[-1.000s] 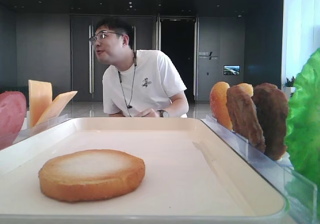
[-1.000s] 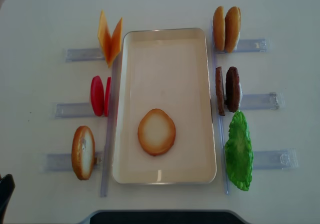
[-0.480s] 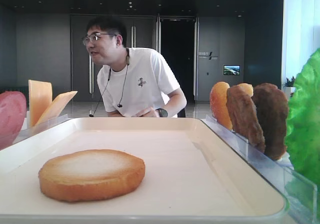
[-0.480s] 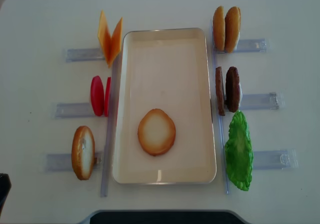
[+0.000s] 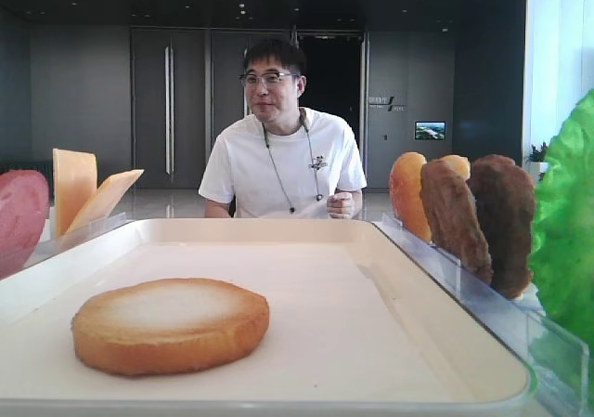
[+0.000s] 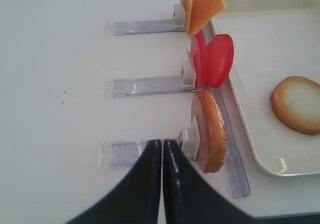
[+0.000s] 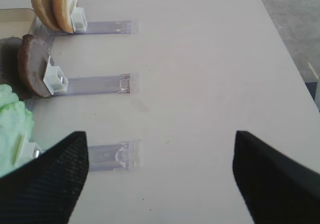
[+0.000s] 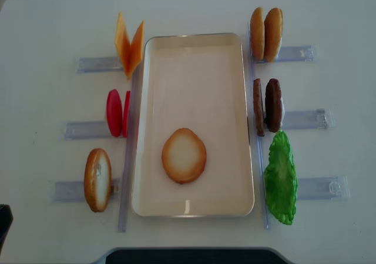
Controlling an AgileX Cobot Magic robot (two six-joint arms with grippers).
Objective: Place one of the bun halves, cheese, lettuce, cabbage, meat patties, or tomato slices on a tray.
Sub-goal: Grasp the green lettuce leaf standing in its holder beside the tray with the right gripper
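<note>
From the low front view, you see one bun half [image 5: 170, 325] lying flat on the tray [image 5: 390, 343]. On the right wrist view, your right gripper [image 7: 159, 176] is spread wide above the bare table [image 7: 200, 74]. On the left wrist view, your left gripper [image 6: 161, 149] is pressed together, empty, near an upright bun [image 6: 210, 131]. Overhead, the lettuce [image 8: 280, 179] stands right of the tray.
</note>
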